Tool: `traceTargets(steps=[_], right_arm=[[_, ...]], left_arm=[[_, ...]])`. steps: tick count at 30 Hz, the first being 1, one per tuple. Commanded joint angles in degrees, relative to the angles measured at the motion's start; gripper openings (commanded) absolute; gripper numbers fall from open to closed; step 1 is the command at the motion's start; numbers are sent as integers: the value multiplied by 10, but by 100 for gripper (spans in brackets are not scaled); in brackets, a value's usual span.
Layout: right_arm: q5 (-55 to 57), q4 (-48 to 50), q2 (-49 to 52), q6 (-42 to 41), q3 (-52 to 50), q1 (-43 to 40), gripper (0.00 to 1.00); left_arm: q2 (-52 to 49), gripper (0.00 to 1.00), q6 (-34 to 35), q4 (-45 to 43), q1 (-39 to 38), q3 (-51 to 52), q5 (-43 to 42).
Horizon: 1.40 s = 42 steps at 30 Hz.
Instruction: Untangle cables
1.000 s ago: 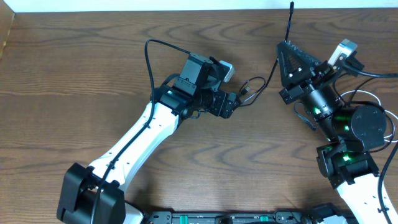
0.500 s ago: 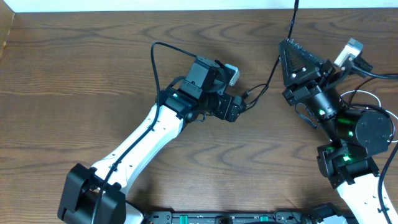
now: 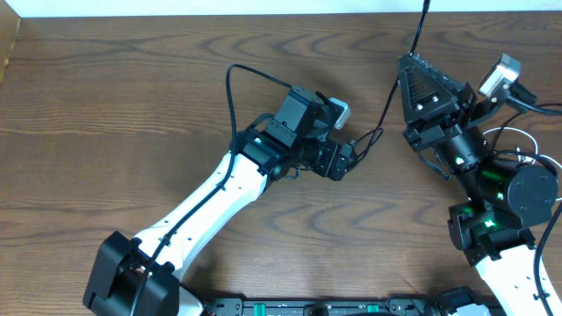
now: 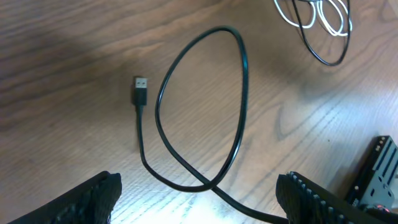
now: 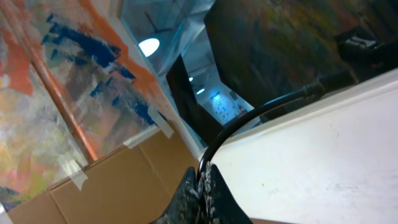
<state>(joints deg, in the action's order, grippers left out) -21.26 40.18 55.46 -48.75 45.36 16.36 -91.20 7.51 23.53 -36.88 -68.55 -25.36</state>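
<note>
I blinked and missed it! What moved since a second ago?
The open left gripper slid right, toward the right arm, above the loop of thin black cable. The right gripper shifted slightly right, carrying the cable's raised end along. Nothing was grabbed or dropped: the right gripper stays shut on the cable, the left stays empty.

I count two arms, the left arm (image 3: 211, 197) and the right arm (image 3: 505, 233), and two grippers, the left gripper (image 4: 199, 194) and the right gripper (image 5: 202, 182). I see two thin cables: one black cable (image 4: 244, 87) and one white cable (image 4: 336, 33). I find two plugs, both on the black one. Everything sits on one table (image 3: 105, 105).
</note>
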Motion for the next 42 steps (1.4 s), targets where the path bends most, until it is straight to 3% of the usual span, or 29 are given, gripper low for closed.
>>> traceTargets(steps=[1,25,30,42], right_arm=[[-3,4,-1,-5,6,-2,1],[-8,91,-1,-33,6,-2,1],[-8,123,-1,-49,6,-2,1],[-1,224,-1,-59,6,-2,1]], left_arm=[[-8,84,3,-1,-14,-3,-19],[-32,84,70,-2,-47,-3,-42],[-32,84,108,-20,-47,-3,-43],[-32,84,111,-31,-47,-2,-80]])
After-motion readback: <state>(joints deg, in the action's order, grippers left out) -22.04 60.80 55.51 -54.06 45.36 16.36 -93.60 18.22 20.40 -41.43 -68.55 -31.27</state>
